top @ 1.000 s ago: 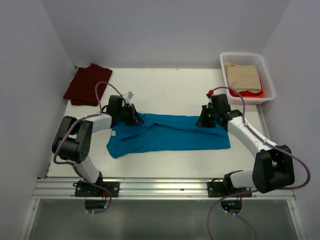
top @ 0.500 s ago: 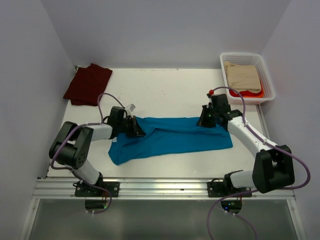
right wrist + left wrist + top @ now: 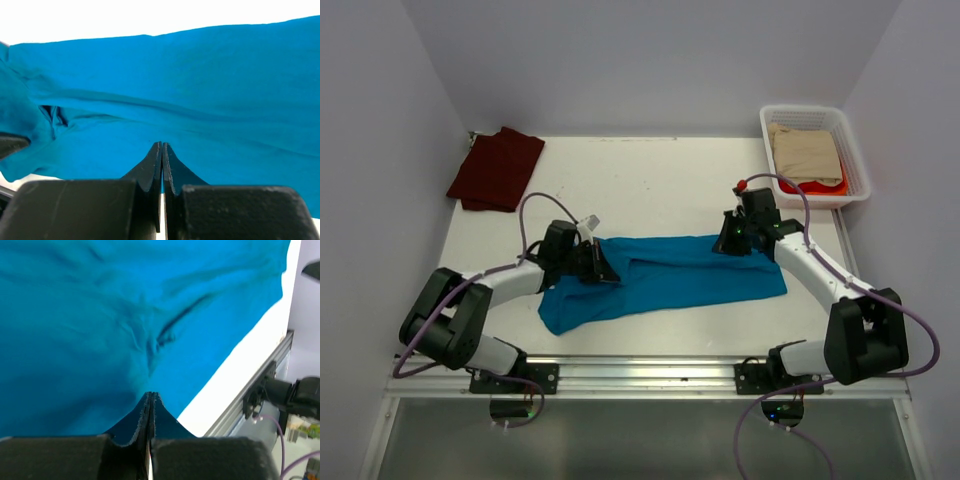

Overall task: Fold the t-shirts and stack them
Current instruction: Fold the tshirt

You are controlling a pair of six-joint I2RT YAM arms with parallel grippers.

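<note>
The teal-blue t-shirt (image 3: 670, 275) lies as a long folded band across the table's middle. My left gripper (image 3: 605, 268) is shut over its left part, and cloth creases run to the jaw tips in the left wrist view (image 3: 151, 394). My right gripper (image 3: 725, 243) is shut above the shirt's right part; a sliver of blue cloth shows behind the jaws in the right wrist view (image 3: 161, 145). The teal cloth fills both wrist views (image 3: 100, 315) (image 3: 175, 75). The dark maroon t-shirt (image 3: 495, 168) lies folded at the far left corner, away from both grippers.
A white basket (image 3: 800, 110) at the far right holds a beige cloth (image 3: 805, 152) over something red (image 3: 820, 186). A metal rail (image 3: 640, 375) runs along the table's near edge. Grey walls close in the left, back and right sides.
My left gripper has moved toward the near edge and to the right, dragging the teal shirt's left end with it. The right gripper has stayed put.
</note>
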